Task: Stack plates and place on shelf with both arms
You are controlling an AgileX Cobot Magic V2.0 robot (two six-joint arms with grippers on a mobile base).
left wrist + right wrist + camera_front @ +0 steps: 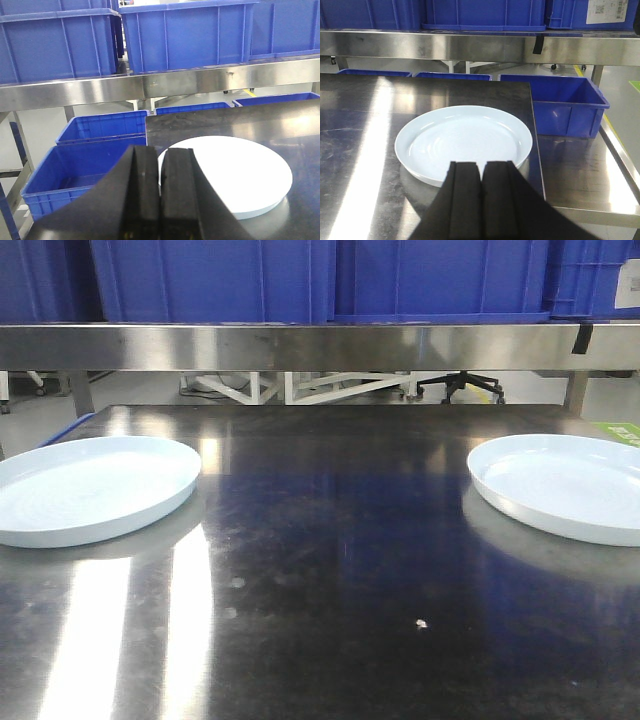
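**Two unstacked: left plate (pixel 92 490) and right plate (pixel 562 485)**

Both lie well apart on the tabletop (pixel 330 570), below the shelf (pixel 300 347) rail. Left gripper (pixel 160 157) and right gripper (pixel 481 170) each hover back short of their plate, jaws pressed together, holding nothing. Advice: part the jaws first, pinch one rim squarely, lift level, and lower it centred on the other plate; glossy rims may slip.
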